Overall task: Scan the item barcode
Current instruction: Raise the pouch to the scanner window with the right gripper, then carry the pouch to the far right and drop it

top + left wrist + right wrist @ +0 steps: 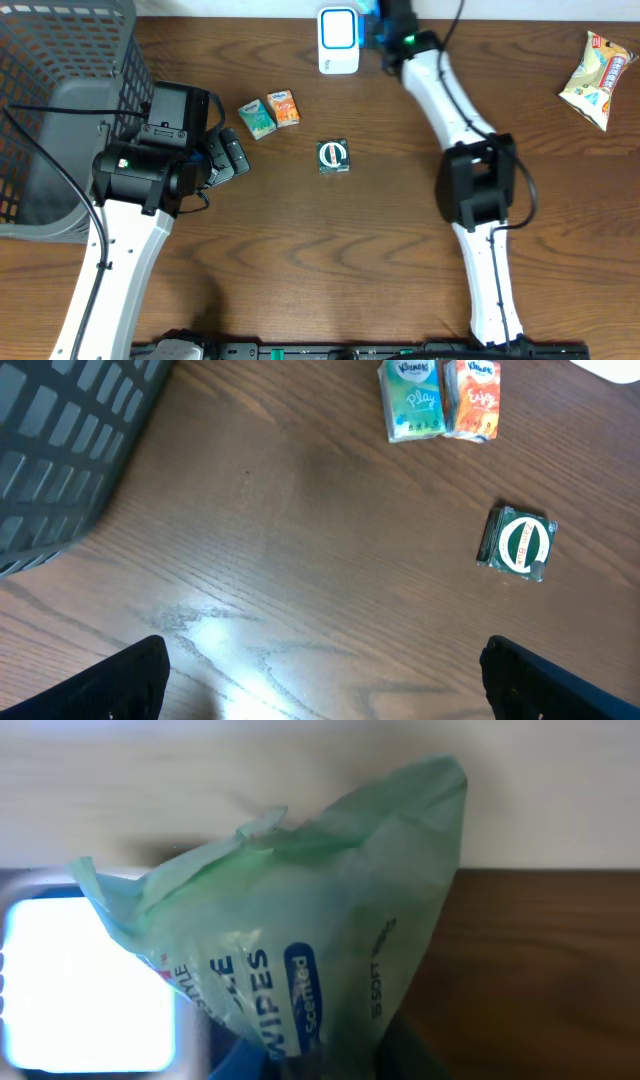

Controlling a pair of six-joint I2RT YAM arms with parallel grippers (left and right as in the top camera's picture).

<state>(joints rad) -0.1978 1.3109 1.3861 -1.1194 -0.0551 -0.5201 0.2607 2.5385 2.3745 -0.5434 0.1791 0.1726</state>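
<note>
Wipes pack [300, 920] hides the right gripper [377, 28] apparently clamping it beside the scanner [339, 40]; left gripper [322, 660] gapes open.

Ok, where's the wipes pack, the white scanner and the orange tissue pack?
wipes pack [300, 910]: right wrist view, middle of its green wrapper.
white scanner [339, 42]: overhead view, centre of its front face.
orange tissue pack [285, 109]: overhead view, middle of its top.

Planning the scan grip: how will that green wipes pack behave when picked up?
Probably floppy: the wipes pack has crumpled film bunching at its top. Likely light, since the label reads soft wipes. Its smooth wrap may slip.
</note>
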